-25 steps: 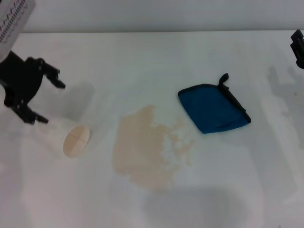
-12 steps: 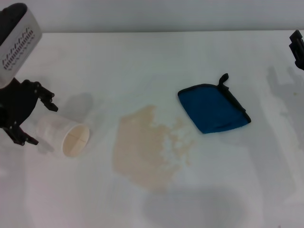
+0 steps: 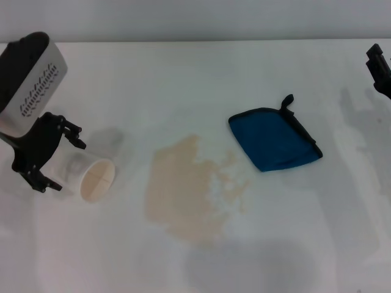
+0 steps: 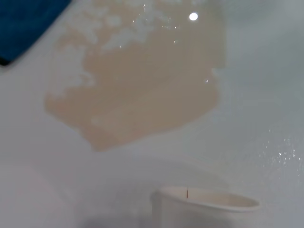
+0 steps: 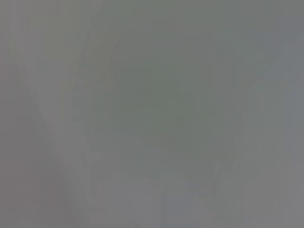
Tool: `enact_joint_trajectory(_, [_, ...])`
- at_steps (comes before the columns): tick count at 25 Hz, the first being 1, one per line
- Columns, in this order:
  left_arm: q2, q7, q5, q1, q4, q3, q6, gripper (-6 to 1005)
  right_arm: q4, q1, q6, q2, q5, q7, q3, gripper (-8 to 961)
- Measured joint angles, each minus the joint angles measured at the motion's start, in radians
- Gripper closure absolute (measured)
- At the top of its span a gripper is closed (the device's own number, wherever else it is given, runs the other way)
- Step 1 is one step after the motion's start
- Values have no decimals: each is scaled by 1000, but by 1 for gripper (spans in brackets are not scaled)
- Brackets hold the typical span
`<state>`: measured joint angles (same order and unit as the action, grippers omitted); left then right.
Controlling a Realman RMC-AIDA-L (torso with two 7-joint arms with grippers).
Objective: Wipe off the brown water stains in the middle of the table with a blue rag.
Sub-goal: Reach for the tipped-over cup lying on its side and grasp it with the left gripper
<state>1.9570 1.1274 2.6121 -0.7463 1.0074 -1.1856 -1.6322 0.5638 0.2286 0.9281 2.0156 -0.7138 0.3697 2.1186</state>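
The brown water stains [image 3: 189, 192] spread as a pale tan blotch in the middle of the white table [image 3: 201, 79]. They also show in the left wrist view [image 4: 142, 80]. The blue rag [image 3: 273, 138] lies flat to the right of the stains, black loop at its far corner, and nothing touches it. A corner of it shows in the left wrist view [image 4: 23, 23]. My left gripper [image 3: 60, 160] is open at the far left, its fingers on either side of a tipped paper cup's closed end. My right gripper [image 3: 381, 68] is at the far right edge, well away from the rag.
A white paper cup [image 3: 91, 177] lies on its side left of the stains, mouth facing right, toward the stains, and a little to the near side; its rim shows in the left wrist view [image 4: 206, 202]. Grey shadows fall at the near middle and far right. The right wrist view shows only grey blur.
My left gripper has swung toward the near side and right, from beside the cup to straddling its closed end. The right gripper shifted slightly at the edge. Rag and stains have not moved.
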Motion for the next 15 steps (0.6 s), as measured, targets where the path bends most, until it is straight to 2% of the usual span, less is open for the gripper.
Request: enact_joint_trajectory(15, [30, -61, 3, 25, -56, -2, 109, 112, 4, 3, 2, 0, -1, 0, 8, 346])
